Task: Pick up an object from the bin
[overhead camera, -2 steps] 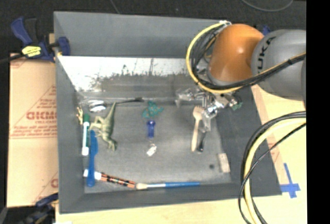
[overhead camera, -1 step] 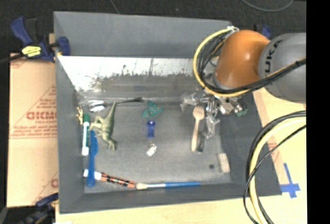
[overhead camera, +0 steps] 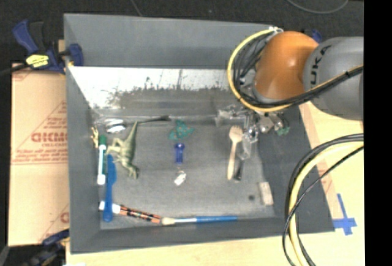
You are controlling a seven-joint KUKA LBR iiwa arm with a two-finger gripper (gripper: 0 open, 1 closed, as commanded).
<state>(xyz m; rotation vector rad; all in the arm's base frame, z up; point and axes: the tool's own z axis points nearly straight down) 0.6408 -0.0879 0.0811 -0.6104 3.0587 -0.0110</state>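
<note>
Camera view: the arm (overhead camera: 334, 75), with its orange cover (overhead camera: 282, 68), comes in from the right over the grey bin (overhead camera: 184, 44). The tool (overhead camera: 248, 135) hangs low at the right side of the bin floor, close to the back wall. Whether it is wide or narrow cannot be told. Just beside it, on its left, a pale stick (overhead camera: 234, 162) with a pinkish top end lies on the floor, running towards the front. I cannot tell whether the two touch.

A tan block (overhead camera: 265, 192) lies nearer the front right corner. In the middle are a small blue piece (overhead camera: 179, 152), a teal scrap (overhead camera: 182, 130) and a white bit (overhead camera: 179, 179). A green toy dinosaur (overhead camera: 127, 151) and a blue toothbrush (overhead camera: 108, 188) lie at the left. A blue pen (overhead camera: 205, 219) lies along the front wall.
</note>
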